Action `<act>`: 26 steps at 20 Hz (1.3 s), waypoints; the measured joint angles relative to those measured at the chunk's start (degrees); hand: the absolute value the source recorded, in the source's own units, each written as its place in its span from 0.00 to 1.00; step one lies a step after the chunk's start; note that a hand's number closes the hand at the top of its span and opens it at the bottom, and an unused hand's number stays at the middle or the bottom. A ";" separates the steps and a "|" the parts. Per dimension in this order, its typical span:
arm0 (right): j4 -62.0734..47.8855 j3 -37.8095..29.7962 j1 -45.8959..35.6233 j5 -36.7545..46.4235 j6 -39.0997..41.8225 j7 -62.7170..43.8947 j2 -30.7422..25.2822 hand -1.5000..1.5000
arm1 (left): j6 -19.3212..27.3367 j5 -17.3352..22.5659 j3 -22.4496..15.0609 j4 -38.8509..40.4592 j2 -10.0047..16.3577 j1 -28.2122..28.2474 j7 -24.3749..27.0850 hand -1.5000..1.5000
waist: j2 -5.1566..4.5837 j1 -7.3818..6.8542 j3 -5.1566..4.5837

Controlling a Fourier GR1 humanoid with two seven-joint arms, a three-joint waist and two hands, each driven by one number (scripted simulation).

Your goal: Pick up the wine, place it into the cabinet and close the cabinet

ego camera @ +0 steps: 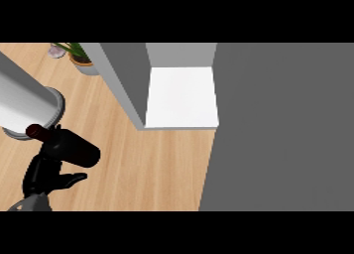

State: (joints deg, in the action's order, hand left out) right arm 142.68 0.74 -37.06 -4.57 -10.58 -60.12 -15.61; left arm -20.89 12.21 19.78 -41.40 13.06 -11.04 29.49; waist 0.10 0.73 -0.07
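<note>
The wine bottle (75, 149) is dark with a dark red cap and shows at the lower left, tilted with its neck toward the upper left. My left hand (44, 173) is curled round it from below, and the thick grey left forearm (18, 99) comes in from the bottom left. The cabinet (124, 79) stands open at top centre, with its white shelf (181, 96) bare. Its dark grey door (289, 129) fills the right side of the view. The bottle is well left of the cabinet opening. My right hand does not show.
A potted plant (81, 57) and a small glass (57, 50) stand at the back left of the wooden counter (150, 168). The open door hides everything at the right.
</note>
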 measured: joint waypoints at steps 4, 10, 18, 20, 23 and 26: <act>-0.18 -0.12 0.65 -0.20 0.15 0.40 0.06 0.00 | -0.55 -0.67 0.18 5.29 1.01 -3.32 2.42 0.00 | -0.05 0.06 0.00; -0.34 -0.19 0.35 -0.33 -0.01 0.42 0.00 0.00 | -2.96 -0.42 0.25 10.89 0.38 -6.92 5.54 1.00 | -0.05 0.13 -0.01; -0.37 -1.11 1.62 -0.71 0.34 1.12 -0.17 0.00 | 1.43 -7.67 -4.95 9.93 0.21 -7.19 14.42 1.00 | 0.02 0.30 0.02; -0.25 -0.63 2.39 -0.68 0.30 1.19 0.02 0.00 | 4.38 -9.13 -6.11 9.46 -1.86 -7.55 16.43 1.00 | 0.04 0.28 0.02; -0.55 -1.11 2.10 -0.79 0.44 1.38 -0.09 0.00 | 8.89 -10.88 -8.30 6.39 -6.15 -7.23 17.87 1.00 | 0.16 -0.11 0.10; -0.67 -1.33 2.32 -1.04 0.81 1.44 -0.28 0.00 | 12.18 -11.75 -9.65 3.73 -9.19 -7.11 18.65 1.00 | 0.16 -0.29 0.09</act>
State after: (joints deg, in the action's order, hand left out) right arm 142.01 -0.59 -34.74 -5.61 -9.77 -58.67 -15.89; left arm -8.72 0.46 10.13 -37.66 3.87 -18.14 48.14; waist 0.26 0.43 0.01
